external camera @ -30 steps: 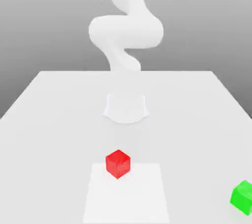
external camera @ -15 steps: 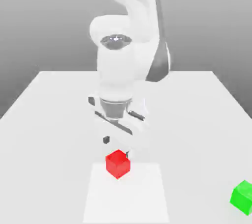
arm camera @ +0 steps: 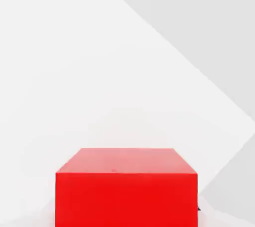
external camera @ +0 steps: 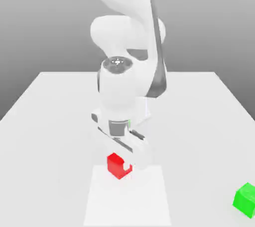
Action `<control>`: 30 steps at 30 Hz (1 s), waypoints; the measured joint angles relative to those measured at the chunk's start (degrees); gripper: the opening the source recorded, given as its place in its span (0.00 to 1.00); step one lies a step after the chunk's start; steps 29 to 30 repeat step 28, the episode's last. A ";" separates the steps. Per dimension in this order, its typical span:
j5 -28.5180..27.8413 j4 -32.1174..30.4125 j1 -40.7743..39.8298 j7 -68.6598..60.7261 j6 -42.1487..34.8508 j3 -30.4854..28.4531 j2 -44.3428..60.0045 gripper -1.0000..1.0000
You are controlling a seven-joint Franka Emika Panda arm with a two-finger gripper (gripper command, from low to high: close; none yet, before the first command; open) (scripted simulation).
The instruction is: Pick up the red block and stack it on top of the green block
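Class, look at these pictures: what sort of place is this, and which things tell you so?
Most likely a simulated robot test bench, not a real room. A bare white table stands before a featureless grey backdrop, a white arm is mounted on it, and the only props are a plain red block and green block.

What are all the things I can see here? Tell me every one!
red block: 1, red, on the pale square mat, partly hidden behind the hand
green block: 1, green, on the table near the exterior view's right edge
mat: 1, pale white square, at the table's near side
table: 1, white, under everything
arm: 1, white, bent down over the red block
hand: 1, white, low at the red block
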 joint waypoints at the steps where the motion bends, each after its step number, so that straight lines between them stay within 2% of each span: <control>1: 0.87 -0.29 0.42 -0.62 -1.76 -0.08 -2.06 0.00; 3: 1.91 -0.50 1.05 -1.46 -5.19 -0.17 -5.70 0.00; 5: 1.87 2.31 2.92 -2.35 -7.57 1.19 -5.25 0.00; 20: -5.86 33.04 22.80 -6.31 -22.20 12.54 11.62 0.00; 24: -10.19 36.12 25.87 -4.09 -18.40 11.70 18.94 0.00; 25: -11.29 36.34 26.53 -3.33 -16.77 10.94 20.84 1.00; 30: -11.28 36.34 26.53 -3.34 -16.77 10.94 20.84 1.00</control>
